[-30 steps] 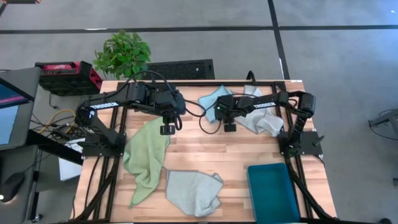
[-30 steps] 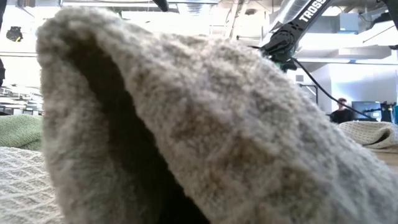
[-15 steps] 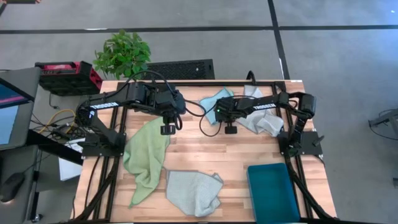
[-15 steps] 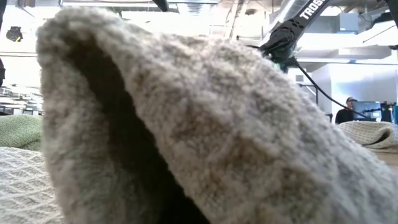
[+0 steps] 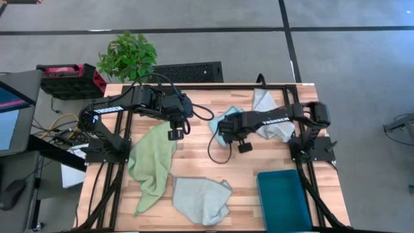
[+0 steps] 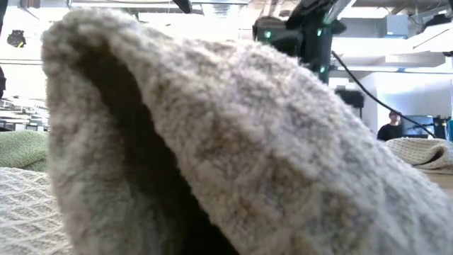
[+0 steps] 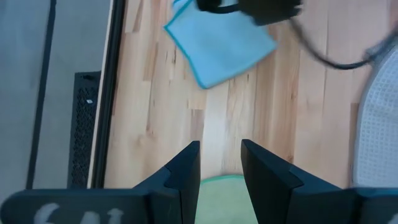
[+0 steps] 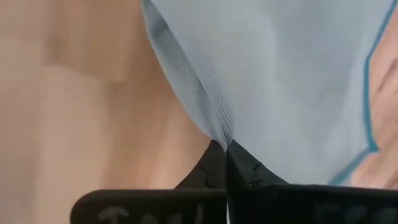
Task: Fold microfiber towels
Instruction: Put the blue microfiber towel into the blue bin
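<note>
Light blue towel (image 8: 273, 81) pinched by right end effector (image 8: 225, 149).

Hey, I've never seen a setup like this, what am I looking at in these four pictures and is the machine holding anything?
These are two dark robot arms at a wooden table. One picture looks straight down from above, one sits at table height with a grey towel filling its view, and two come from cameras on the arms' wrists. On the table lie a green towel, a grey towel near the front edge, another grey towel at the far right, a light blue towel and a teal bin. The right gripper has its fingers pinched shut on a fold of the light blue towel. The left gripper hangs open over the green towel's edge, holding nothing.
</note>
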